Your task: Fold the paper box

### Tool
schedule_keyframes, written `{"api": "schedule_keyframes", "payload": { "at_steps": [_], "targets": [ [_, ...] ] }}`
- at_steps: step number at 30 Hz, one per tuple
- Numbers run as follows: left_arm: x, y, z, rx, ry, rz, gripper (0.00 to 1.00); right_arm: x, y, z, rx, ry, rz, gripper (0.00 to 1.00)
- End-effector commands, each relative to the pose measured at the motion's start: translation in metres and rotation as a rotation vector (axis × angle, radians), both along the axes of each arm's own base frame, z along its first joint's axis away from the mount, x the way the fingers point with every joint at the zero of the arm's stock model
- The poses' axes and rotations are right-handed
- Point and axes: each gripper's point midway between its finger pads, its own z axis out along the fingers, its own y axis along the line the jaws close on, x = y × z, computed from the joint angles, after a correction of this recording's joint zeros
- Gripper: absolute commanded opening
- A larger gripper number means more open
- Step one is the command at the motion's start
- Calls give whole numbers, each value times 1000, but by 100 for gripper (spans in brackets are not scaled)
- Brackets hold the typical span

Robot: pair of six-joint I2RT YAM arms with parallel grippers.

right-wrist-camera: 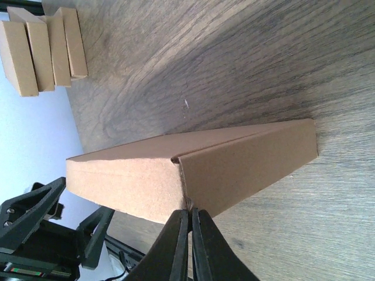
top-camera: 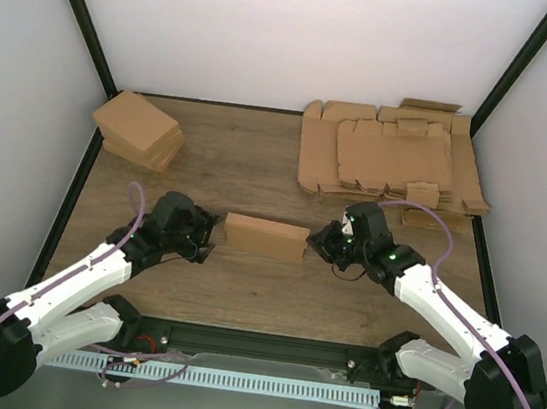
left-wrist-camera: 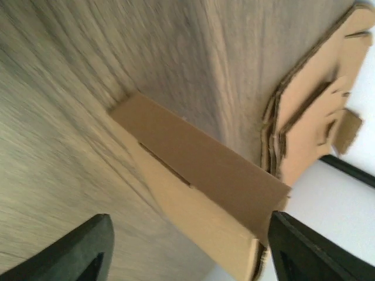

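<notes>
The paper box point(top-camera: 265, 236) lies mid-table as a closed, long, flat brown carton. My left gripper point(top-camera: 206, 237) is open at its left end. In the left wrist view the box point(left-wrist-camera: 199, 170) runs toward the gap between the two dark fingers point(left-wrist-camera: 82, 252), its near end just inside the right one. My right gripper point(top-camera: 316, 240) is shut at the box's right end. In the right wrist view its tips point(right-wrist-camera: 190, 219) press against the seam where the box's end face and side face meet point(right-wrist-camera: 234, 167).
A thick pile of flat brown cardboard sheets point(top-camera: 390, 159) lies at the back right, also in the left wrist view point(left-wrist-camera: 310, 105). A pile of folded cartons point(top-camera: 140, 130) sits at the back left, also in the right wrist view point(right-wrist-camera: 41, 47). White walls stand on three sides.
</notes>
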Motion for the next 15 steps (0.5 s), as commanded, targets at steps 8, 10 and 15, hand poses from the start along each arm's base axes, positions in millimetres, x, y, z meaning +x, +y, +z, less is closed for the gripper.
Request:
{"api": "schedule_keyframes", "payload": {
  "at_steps": [8,10,15],
  "targets": [
    [4,74,57,559,-198,-64,83,-14,-22,-32,-152,88,-14,4],
    [15,75,71,678,-256,-155,75,-13,-22,-30,-149,80,-15,4],
    [41,45,114,780,-470,-474,41,-12,-22,-27,-153,68,-11,4]
  ]
}}
